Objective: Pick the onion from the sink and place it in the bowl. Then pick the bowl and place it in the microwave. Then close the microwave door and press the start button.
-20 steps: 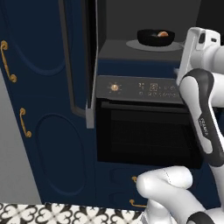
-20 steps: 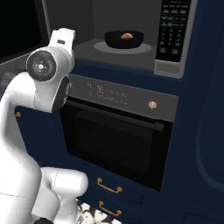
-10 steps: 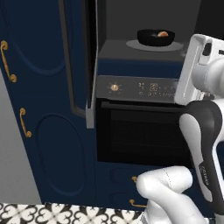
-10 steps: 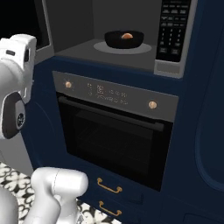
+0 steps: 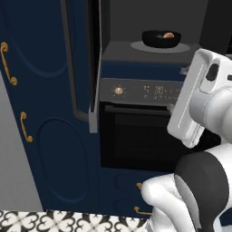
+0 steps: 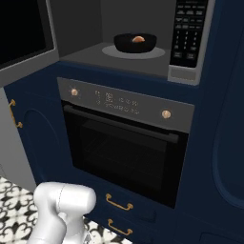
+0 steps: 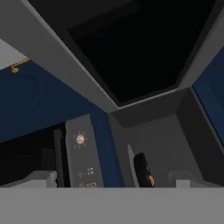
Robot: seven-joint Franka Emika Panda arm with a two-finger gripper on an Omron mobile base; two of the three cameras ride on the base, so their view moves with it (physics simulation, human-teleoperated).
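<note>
The bowl (image 6: 136, 43) sits on the round turntable plate (image 6: 138, 51) inside the microwave (image 6: 119, 43) cavity, at the upper centre of the right base view, with the onion (image 6: 138, 39) resting in it. In the left base view the same bowl (image 5: 161, 38) appears at the upper right.

The microwave door (image 5: 93, 68) stands swung out, hinged on the left side of the cavity; in the left base view it appears edge-on as a tall vertical slab left of centre. In the hand view its dark glass window (image 7: 131, 48) occupies the upper centre, with the grey frame running diagonally from upper left to centre.

The gripper (image 7: 109, 177) is spread wide and holds nothing; its fingertips (image 7: 41, 177) show at the bottom of the hand view.

Judgement: placing is complete, so closing the door is the step in hand. The door's long axis is vertical, and the gripper needs to reach the outer face to push it toward the keypad (image 6: 188, 33) side.
</note>
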